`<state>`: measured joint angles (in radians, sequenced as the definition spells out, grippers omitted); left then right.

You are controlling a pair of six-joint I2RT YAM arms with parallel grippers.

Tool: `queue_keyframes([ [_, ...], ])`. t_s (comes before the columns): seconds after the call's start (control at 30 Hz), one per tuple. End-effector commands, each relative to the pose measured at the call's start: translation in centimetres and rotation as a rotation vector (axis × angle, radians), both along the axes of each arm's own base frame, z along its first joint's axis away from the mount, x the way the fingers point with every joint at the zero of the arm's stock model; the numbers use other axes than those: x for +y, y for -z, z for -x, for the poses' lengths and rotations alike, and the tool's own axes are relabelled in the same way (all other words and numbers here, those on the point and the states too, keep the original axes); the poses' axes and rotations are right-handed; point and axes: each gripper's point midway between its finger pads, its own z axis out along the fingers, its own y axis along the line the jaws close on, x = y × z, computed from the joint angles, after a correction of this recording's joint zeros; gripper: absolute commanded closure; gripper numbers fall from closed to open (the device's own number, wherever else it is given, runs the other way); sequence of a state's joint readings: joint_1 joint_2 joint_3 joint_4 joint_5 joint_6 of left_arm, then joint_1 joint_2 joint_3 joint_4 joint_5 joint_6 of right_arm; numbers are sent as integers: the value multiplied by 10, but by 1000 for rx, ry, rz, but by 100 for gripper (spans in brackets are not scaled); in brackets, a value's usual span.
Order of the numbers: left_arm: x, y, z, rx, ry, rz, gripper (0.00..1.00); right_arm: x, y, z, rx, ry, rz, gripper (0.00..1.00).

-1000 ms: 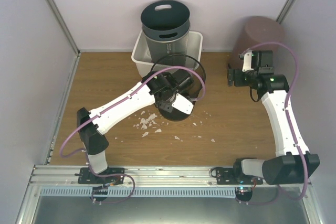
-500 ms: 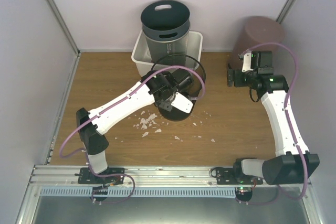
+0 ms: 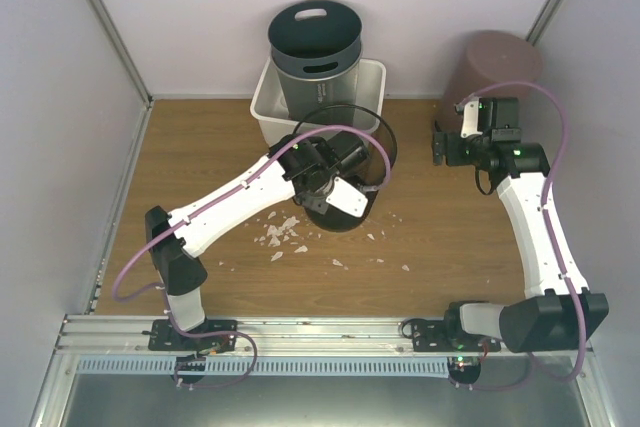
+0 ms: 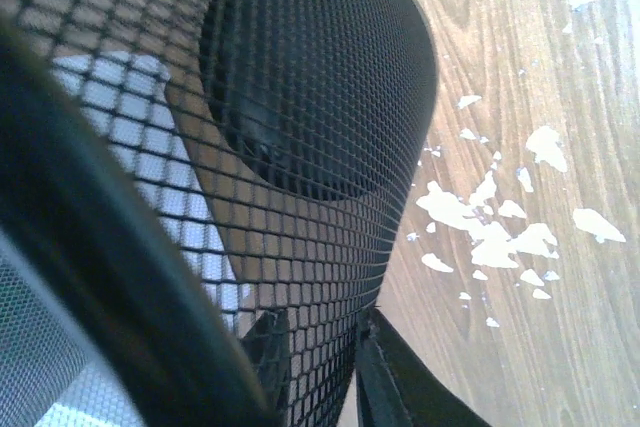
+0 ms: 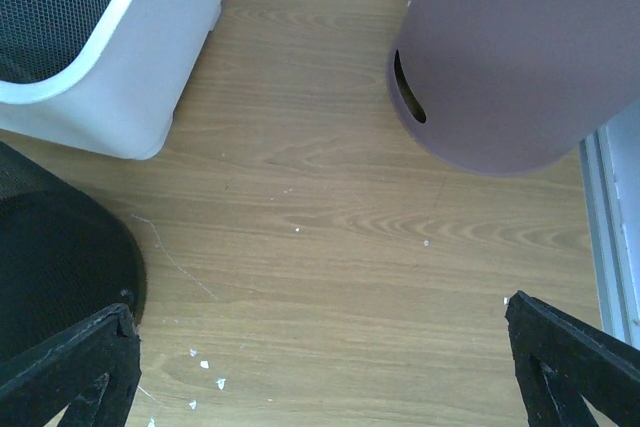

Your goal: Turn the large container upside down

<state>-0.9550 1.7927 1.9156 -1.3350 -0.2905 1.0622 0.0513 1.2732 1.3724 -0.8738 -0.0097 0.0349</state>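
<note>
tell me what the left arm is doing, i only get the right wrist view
Observer: The left gripper straddles the wall of the black mesh bin at its rim. I can't tell whether it pinches yet.
Operator: is that bin upright
Observer: From the top view it looks upright, with its mouth facing up.
Operator: anything spilled
Observer: Yes, white scraps lie on the table beside its base.

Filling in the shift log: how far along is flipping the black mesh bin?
Done: the left gripper straddles the wall of the black mesh bin. In hand: the bin is upright, mouth facing up. Left: rolling it over until the mouth lies on the table. The right gripper is open, holding nothing.
</note>
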Motion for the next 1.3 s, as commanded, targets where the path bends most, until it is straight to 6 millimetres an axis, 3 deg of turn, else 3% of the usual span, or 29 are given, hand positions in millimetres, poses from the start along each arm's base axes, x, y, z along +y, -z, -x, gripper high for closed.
queue_keyframes([
  [0.0, -10, -1, 1, 9, 14, 23, 83, 4, -6, 3, -24, -15, -11, 0],
  [0.3, -11, 13, 8, 60, 8, 16, 86, 4, -8, 5, -30, -14, -9, 0],
  [0.37, -11, 14, 8, 63, 7, 16, 93, 3, -8, 5, -31, -12, -9, 0],
  [0.43, -12, 12, 8, 60, 6, 21, 100, 3, -9, 6, -34, -11, -7, 0],
  [0.57, -16, -2, 7, 45, -1, 65, 100, 1, -16, 8, -50, -3, -5, 0],
  [0.73, -38, -46, 16, 49, -10, 266, 100, -5, -41, 15, -110, 24, 11, 0],
  [0.9, -62, -99, 37, 106, -6, 580, 100, -18, -82, 26, -208, 103, 28, 1],
  [1.07, -64, -149, 51, 115, -14, 869, 100, -27, -124, 42, -317, 171, 7, 1],
  [1.17, -58, -173, 45, 186, -64, 1042, 100, -29, -144, 51, -371, 194, -20, 0],
  [1.27, -47, -184, 39, 300, -87, 1180, 100, -29, -161, 60, -412, 205, -57, 0],
])
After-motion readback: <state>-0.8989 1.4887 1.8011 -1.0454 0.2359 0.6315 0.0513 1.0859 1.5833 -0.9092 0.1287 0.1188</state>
